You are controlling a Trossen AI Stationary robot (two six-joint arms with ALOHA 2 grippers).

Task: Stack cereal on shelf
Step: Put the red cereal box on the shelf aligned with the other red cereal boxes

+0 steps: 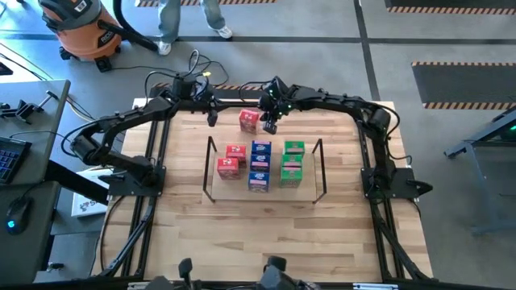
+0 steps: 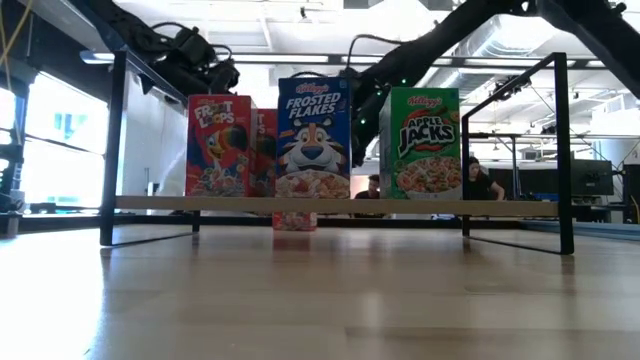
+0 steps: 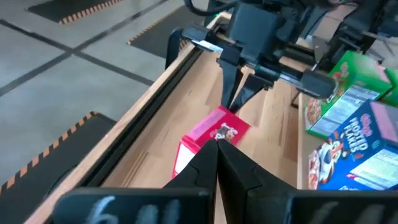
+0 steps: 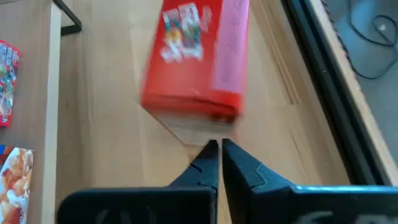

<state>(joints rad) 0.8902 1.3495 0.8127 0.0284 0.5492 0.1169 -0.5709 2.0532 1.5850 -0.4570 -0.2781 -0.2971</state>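
The shelf (image 1: 234, 190), a wooden board in a thin black wire frame, stands mid-table. Several cereal boxes stand upright on it in red (image 2: 220, 145), blue (image 2: 313, 135) and green (image 2: 425, 140) rows. One loose red cereal box (image 1: 249, 121) lies on the table behind the shelf, toward the far edge; it also shows in the right wrist view (image 4: 193, 62). My right gripper (image 1: 270, 126) is shut, slanting down, its tips right beside that box. My left gripper (image 1: 211, 118) is shut, left of the box and apart from it. My right gripper's shut fingertips (image 4: 217, 149) stand just off the loose red box's nearest edge (image 4: 189, 115), coming at it slanting down from the table's right. Whether they touch the box, I cannot tell.
A black rail frame (image 1: 160, 145) borders the tabletop. Bare wood (image 1: 266, 238) lies between the shelf and the near edge. Beyond the far edge stand an orange vacuum (image 1: 76, 28) and a person's legs (image 1: 189, 20). People sit in the room behind (image 2: 480, 182).
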